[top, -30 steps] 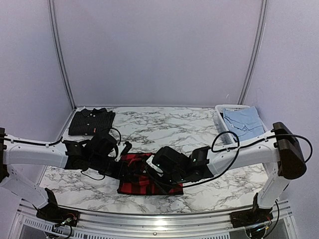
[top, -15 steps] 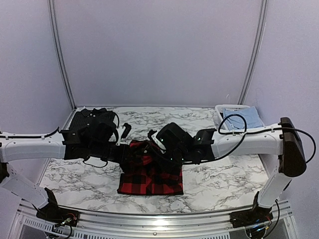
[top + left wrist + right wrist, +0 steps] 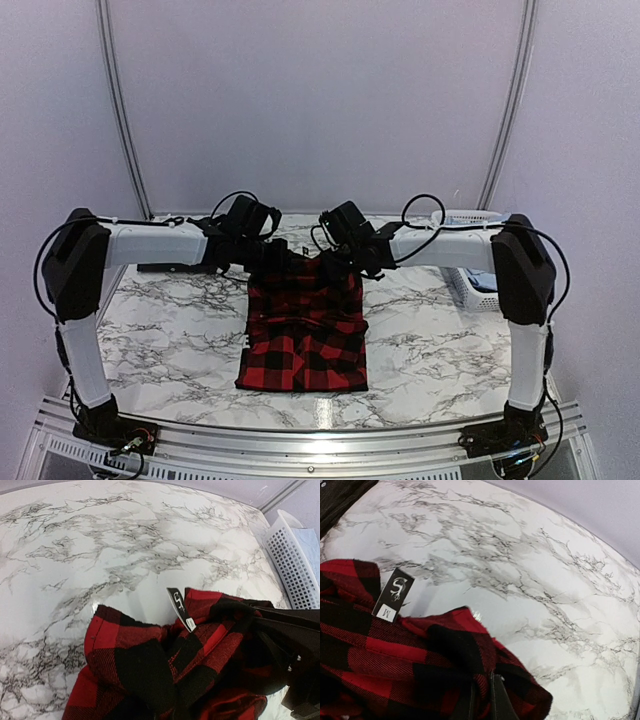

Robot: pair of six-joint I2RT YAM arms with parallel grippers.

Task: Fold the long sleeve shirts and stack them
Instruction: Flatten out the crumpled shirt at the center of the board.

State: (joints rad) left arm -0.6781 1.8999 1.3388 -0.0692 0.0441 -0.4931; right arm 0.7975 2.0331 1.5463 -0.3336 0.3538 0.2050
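Observation:
The red-and-black plaid shirt [image 3: 305, 340] lies lengthwise on the marble table [image 3: 170, 340], its near end flat and its far end lifted. My left gripper [image 3: 272, 258] and right gripper [image 3: 338, 258] hold that far edge side by side. The right fingers [image 3: 492, 700] pinch the plaid cloth [image 3: 420, 660] in the right wrist view, beside a black size tag [image 3: 392, 597]. In the left wrist view bunched plaid [image 3: 150, 675] covers the left fingers. The dark charcoal shirt [image 3: 165, 267] lies at the back left, mostly hidden behind my left arm.
A white slotted basket [image 3: 468, 290] stands at the table's right edge, behind my right arm, with a light blue garment [image 3: 312, 545] in it. Both arms stretch across the back of the table. Straight wall rails rise behind.
Both grippers have travelled from the near middle of the table to the far side, drawing the plaid shirt's edge along, so the shirt now reaches much farther back.

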